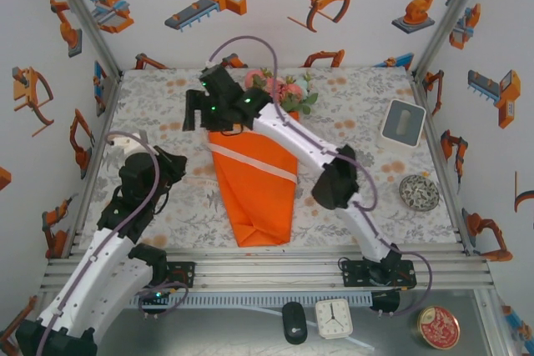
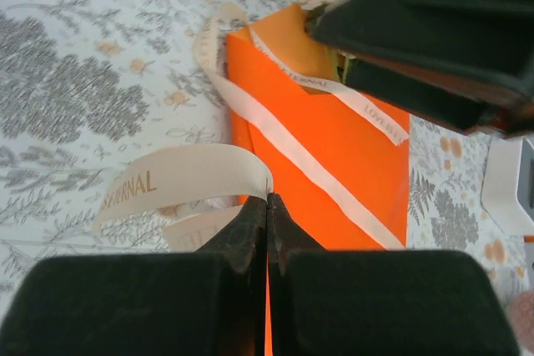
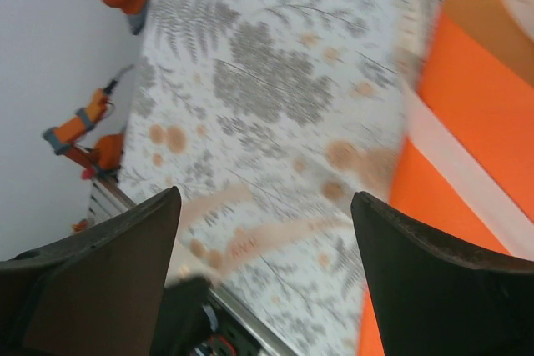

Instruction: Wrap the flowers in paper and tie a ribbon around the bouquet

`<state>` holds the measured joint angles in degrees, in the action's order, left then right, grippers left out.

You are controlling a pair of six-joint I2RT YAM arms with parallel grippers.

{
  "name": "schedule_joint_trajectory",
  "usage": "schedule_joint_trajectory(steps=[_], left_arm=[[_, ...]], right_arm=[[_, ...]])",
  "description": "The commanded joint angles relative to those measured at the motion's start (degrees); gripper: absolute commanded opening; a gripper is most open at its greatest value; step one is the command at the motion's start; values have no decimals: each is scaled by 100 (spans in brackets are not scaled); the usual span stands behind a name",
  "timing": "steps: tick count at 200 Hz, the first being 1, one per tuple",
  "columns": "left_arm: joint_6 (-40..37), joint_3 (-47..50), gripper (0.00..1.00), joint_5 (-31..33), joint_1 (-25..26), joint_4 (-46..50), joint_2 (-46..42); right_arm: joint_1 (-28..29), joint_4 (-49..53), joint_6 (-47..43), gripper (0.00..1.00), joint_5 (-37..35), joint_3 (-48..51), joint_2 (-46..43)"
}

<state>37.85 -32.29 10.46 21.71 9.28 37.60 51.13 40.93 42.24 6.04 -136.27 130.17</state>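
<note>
The left pincer (image 2: 267, 203) is pressing its two black fingers flat together, with no gap showing between the tips. It is pinching the ribbon (image 2: 179, 174) there. The cream band is curling in from the pincer's left side and ending right at the fingertips. The ribbon is thin, floppy and faintly glossy, and it is carrying printed lettering. A second slack loop of it is lying just below the first, against the near edge of the left finger.

Just beyond the left pincer's tips, the bouquet (image 1: 254, 193) is lying flat on the tablecloth (image 3: 267, 81). The paper (image 2: 334, 143) is forming a smooth, bright orange cone with crisp folded edges. Two passes of the ribbon are crossing it diagonally, lying flat on the paper. The flowers (image 1: 284, 89), pink and white blooms with green leaves, are poking out of the cone's wide end, on the far side from the left pincer.

The right pincer (image 3: 265, 198) is holding its dark, wedge-shaped fingers spread wide, gripping nothing. Between them, the cloth's grey fern-and-blossom print with orange dots is showing, slightly blurred. A length of ribbon is hanging from the left pincer above the cloth. The orange paper, with one cream band across it, is lying just to this pincer's right. In the overhead view, it is hovering beside the cone's wide end, near the blooms.
</note>
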Motion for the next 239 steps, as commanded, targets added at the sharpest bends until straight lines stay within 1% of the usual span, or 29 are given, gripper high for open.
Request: schedule_joint_trajectory(steps=[1, 11, 27, 40, 53, 59, 63, 67, 71, 80, 86, 92, 98, 107, 133, 144, 154, 164, 177, 190, 196, 215, 231, 239], left_arm=[[-1220, -633, 5, -1138, 77, -896, 619], [-1623, -1024, 5, -1603, 207, -1155, 1137], [-2379, -1840, 5, -2055, 632, -1358, 2225], [-3016, -2635, 5, -2102, 1132, -1225, 3240], [-3434, -3362, 5, -2176, 1615, -1196, 4207], [-3562, -3609, 7, -2197, 1817, -1244, 4623], [-3634, -3746, 11, -2209, 1942, -1283, 4873], [-3725, -3873, 17, -2249, 2050, -1311, 5103], [-3832, -3989, 25, -2252, 2163, -1316, 5305], [-4065, -4205, 47, -2245, 2361, -1257, 5668], [-4142, -4308, 58, -2238, 2434, -1216, 5816], [-4167, -4362, 65, -2270, 2473, -1195, 5890], [-4171, -4366, 70, -2298, 2462, -1211, 5899], [-4213, -4321, 74, -2202, 2452, -1203, 5815], [-4429, -4212, 74, -1662, 2311, -808, 5331], [-4282, -4138, 74, -1435, 2123, -604, 5102], [-4139, -4128, 74, -1324, 1853, -211, 4908], [-4120, -4136, 74, -1373, 1554, 257, 4776], [-4364, -4224, 74, -1463, 1213, 929, 4768], [-4655, -4371, 71, -1543, 939, 1509, 4907], [-4799, -4403, 70, -1619, 830, 1679, 4988], [-5244, -4558, 68, -1728, 587, 2246, 5225], [-5488, -4565, 67, -1704, 415, 2359, 5334], [-5492, -4530, 66, -1764, 310, 2301, 5347]], right_arm=[[-445, -1090, -241, 74, -589, 1584, -1928], [-674, -1208, -155, 73, -900, 2332, -2531], [-1086, -1260, 76, 72, -1495, 3419, -3394], [-1407, -1352, 383, 72, -1990, 4349, -4083], [-1726, -1508, 733, 71, -2238, 5246, -4687], [-1843, -1567, 869, 71, -2295, 5631, -4972], [-1927, -1601, 943, 71, -2302, 5847, -5124], [-1958, -1628, 987, 71, -2332, 6044, -5297], [-2022, -1636, 1026, 71, -2338, 6211, -5410], [-2112, -1630, 1058, 71, -2313, 6499, -5597], [-2169, -1604, 1054, 71, -2287, 6642, -5693], [-2213, -1566, 1037, 71, -2265, 6746, -5759], [-2255, -1545, 1008, 71, -2238, 6834, -5803], [-2313, -1559, 923, 71, -2136, 6923, -5832], [-2371, -1875, 281, 71, -1642, 6962, -5593], [-2370, -2194, -251, 71, -1147, 6930, -5333], [-2372, -2428, -700, 71, -728, 6877, -5078], [-2370, -2418, -1069, 71, -595, 6685, -4722], [-2373, -2220, -1610, 70, -376, 6271, -4157], [-2367, -1865, -2003, 62, -90, 5766, -3599], [-2369, -1843, -2193, 61, 112, 5665, -3391], [-2363, -2012, -2998, 63, 596, 5655, -3077], [-2356, -2065, -3692, 67, 893, 5666, -2910], [-2339, -2006, -4023, 68, 1245, 5608, -2825]])
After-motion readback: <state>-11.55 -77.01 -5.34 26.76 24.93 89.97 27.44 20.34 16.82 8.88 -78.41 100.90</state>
